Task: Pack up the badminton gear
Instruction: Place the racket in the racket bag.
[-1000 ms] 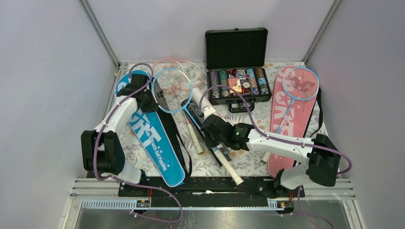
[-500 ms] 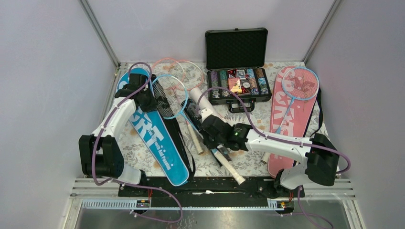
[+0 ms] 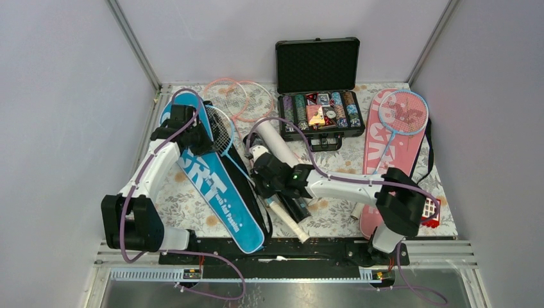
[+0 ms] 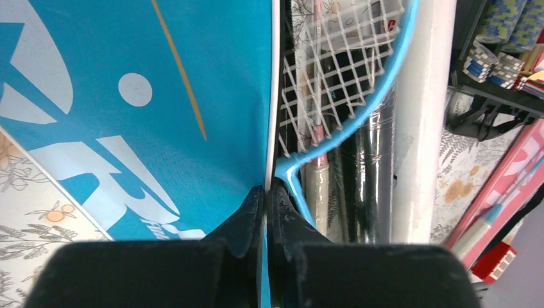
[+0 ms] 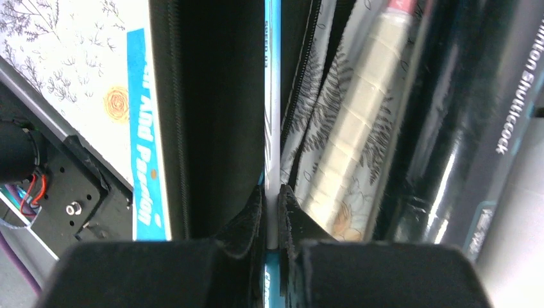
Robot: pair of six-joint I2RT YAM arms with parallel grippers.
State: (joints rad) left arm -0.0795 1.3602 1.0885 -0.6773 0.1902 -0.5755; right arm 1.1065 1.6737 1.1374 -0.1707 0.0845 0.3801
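both left gripper (image 4: 265, 190) and right gripper (image 5: 272, 190) pinch blue cover (image 4: 160, 96) edges

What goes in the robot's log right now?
left gripper: shut on blue cover edge | right gripper: shut on light-blue racket shaft | packing: unfinished

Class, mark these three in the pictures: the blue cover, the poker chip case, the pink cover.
blue cover (image 3: 208, 183): top view, its lettered middle
poker chip case (image 3: 317, 64): top view, raised lid
pink cover (image 3: 404, 154): top view, its middle stretch
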